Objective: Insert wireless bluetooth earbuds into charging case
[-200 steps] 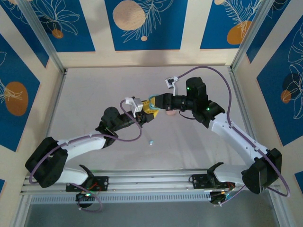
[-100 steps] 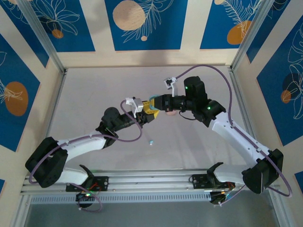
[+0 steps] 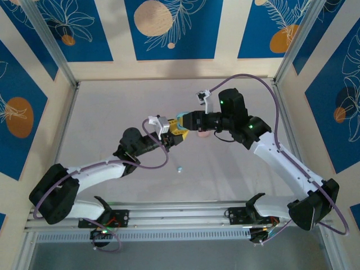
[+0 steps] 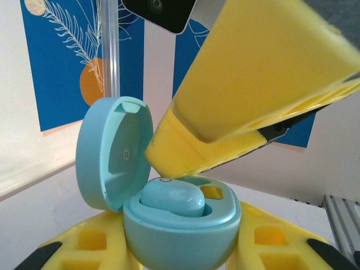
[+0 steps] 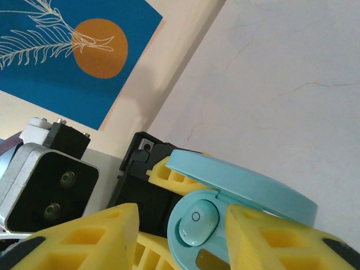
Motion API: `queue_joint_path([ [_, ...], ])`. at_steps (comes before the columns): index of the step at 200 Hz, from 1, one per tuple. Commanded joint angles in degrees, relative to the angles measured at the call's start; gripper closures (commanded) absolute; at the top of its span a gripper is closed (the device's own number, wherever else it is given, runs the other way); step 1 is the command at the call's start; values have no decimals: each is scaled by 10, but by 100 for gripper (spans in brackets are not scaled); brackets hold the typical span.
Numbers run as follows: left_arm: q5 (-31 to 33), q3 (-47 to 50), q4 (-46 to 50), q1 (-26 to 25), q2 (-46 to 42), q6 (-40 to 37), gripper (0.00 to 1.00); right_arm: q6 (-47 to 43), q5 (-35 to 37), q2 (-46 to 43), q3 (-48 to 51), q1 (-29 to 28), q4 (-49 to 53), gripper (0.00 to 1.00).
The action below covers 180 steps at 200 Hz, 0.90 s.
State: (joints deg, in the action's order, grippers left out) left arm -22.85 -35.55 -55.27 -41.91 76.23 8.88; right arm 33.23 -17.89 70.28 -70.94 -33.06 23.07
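Top view: The left fingers (image 3: 175,136) and right fingers (image 3: 184,126) are seen tip to tip over the middle of the counter (image 3: 112,112). The light blue charging case (image 3: 180,119) is just visible between them. A small pale loose earbud (image 3: 179,169) lies on the counter nearer the arm bases, well apart from both. A pink rounded object (image 3: 201,134) is partly hidden under the right wrist.

Left wrist view: The base of the case (image 4: 180,236) is clamped between the left fingers (image 4: 84,247), which are closed on it. The lid (image 4: 112,152) is hinged open to the left. A light blue seated earbud (image 4: 171,199) lies in its well. One right finger (image 4: 253,84) hangs just above the rim.

Right wrist view: The right fingers (image 5: 84,236) are spread partway, with nothing held. The seated earbud (image 5: 197,222) sits between them, and neither pad is visibly pressed on it.

Judgement: The placing step appears nearly finished. The right fingers should be kept apart and drawn straight back, away from the lid, so that the seated earbud is not dragged out. The case should be held level and unmoved. Flush seating should be checked before the loose earbud is fetched.
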Motion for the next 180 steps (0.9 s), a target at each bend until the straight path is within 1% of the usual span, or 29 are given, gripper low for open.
queue_joint_path([
  [1, 4, -6, -48, -4, -20, -6, 73, -6, 10, -9, -18, -1, 36, 51],
  [23, 11, -3, -45, -4, -23, -9, 73, -11, -7, -16, -22, -1, 35, 50],
  [38, 22, 0, -32, -4, -29, -17, 73, -18, -37, -34, -17, -1, 12, 50],
  [51, 30, 2, -19, -4, -38, -27, 74, -23, -44, -55, -12, -1, -4, 50],
  [61, 38, 3, -8, -4, -45, -35, 74, -28, -27, -76, -8, 1, -9, 49],
  [93, 65, 10, 26, -4, -72, -58, 74, -39, 71, -158, 34, 20, -8, 48],
  [110, 76, 15, 35, -3, -89, -66, 74, -10, 115, -184, 59, 56, 24, 49],
  [134, 83, 16, 58, -4, -114, -76, 74, 55, 112, -187, 92, 126, 83, 52],
  [144, 87, 18, 67, -4, -124, -80, 74, 84, 86, -177, 112, 161, 104, 54],
  [158, 94, 21, 76, -3, -138, -85, 74, 110, 11, -154, 149, 199, 100, 54],
  [170, 97, 21, 89, -4, -150, -89, 74, 128, -33, -126, 176, 208, 95, 54],
  [180, 99, 22, 98, -3, -162, -90, 74, 130, -53, -96, 190, 204, 95, 55],
])
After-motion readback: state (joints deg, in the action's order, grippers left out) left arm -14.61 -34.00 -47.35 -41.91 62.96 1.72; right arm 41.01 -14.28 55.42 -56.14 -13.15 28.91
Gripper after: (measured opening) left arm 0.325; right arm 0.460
